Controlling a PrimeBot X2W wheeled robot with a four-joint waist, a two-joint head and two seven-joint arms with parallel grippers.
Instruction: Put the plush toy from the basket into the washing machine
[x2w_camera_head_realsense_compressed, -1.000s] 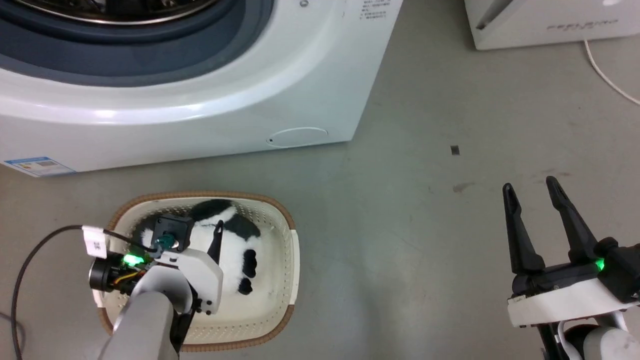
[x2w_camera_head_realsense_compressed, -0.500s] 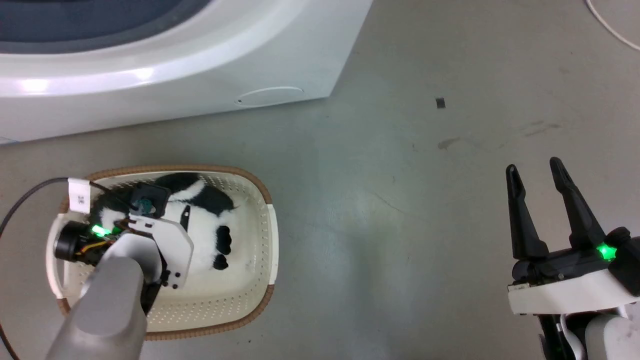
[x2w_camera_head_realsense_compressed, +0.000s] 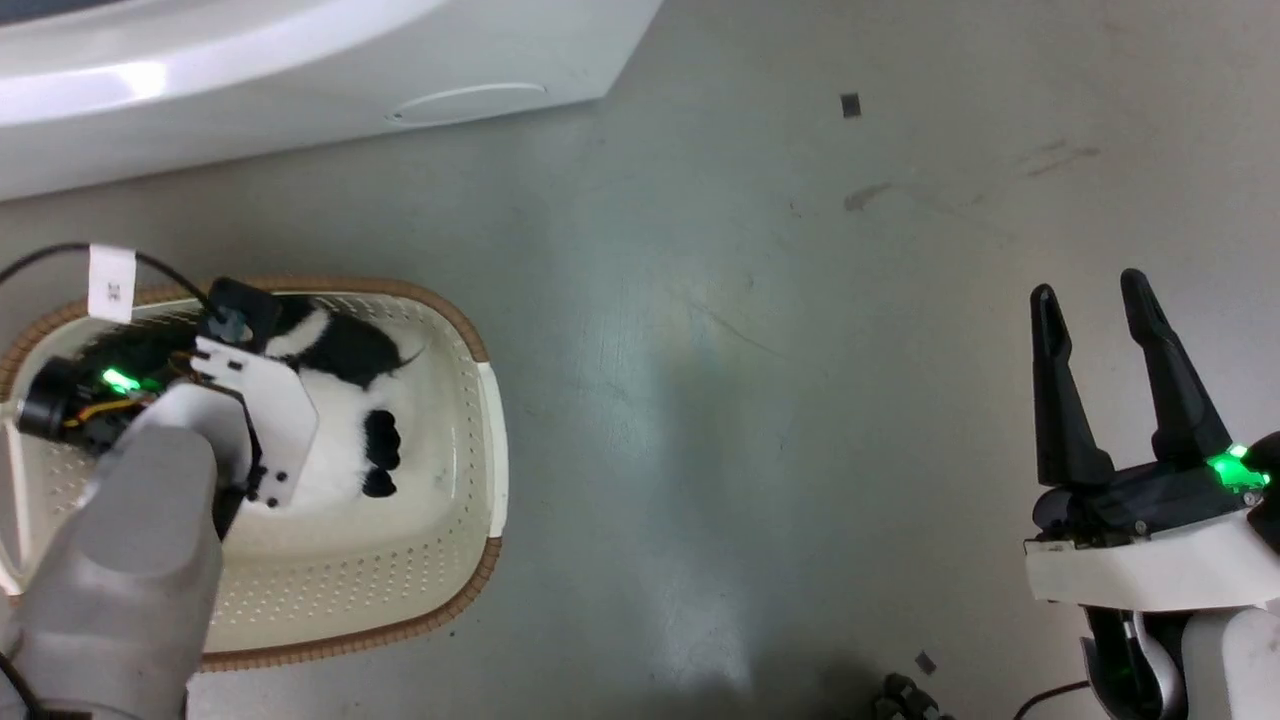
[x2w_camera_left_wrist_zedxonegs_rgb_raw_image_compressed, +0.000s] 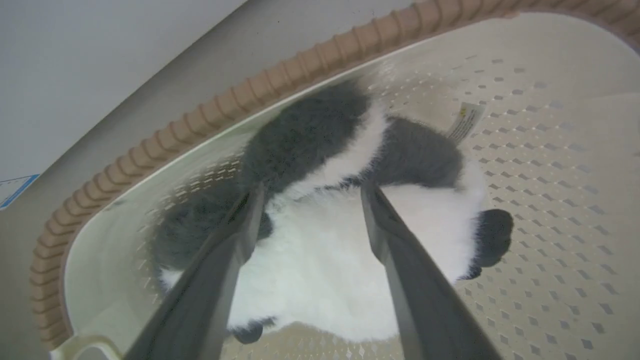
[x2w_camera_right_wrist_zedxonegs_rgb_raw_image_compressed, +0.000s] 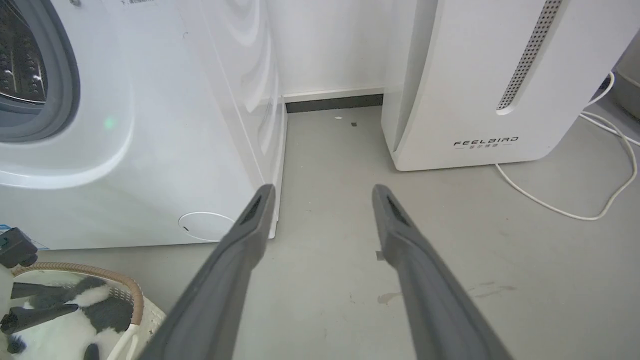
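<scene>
Now, L gripper (x2w_camera_left_wrist_zedxonegs_rgb_raw_image_compressed: 312, 195) hangs spread wide over the plush toy (x2w_camera_left_wrist_zedxonegs_rgb_raw_image_compressed: 320, 250), which lies in the basket (x2w_camera_left_wrist_zedxonegs_rgb_raw_image_compressed: 300, 70). Its fingers sit either side of the white belly, nothing gripped yet. Best go lower so tips sink into fluff w/o hitting the basket bottom, then close on mid-body, not a paw. R gripper (x2w_camera_head_realsense_compressed: 1088, 288) idles agape above the floor (x2w_camera_head_realsense_compressed: 700, 400).

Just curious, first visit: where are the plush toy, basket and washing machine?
plush toy (x2w_camera_left_wrist_zedxonegs_rgb_raw_image_compressed: 320, 260): left wrist view, white belly.
basket (x2w_camera_head_realsense_compressed: 440, 430): head view, bare inner wall.
washing machine (x2w_camera_right_wrist_zedxonegs_rgb_raw_image_compressed: 150, 125): right wrist view, white front.
</scene>
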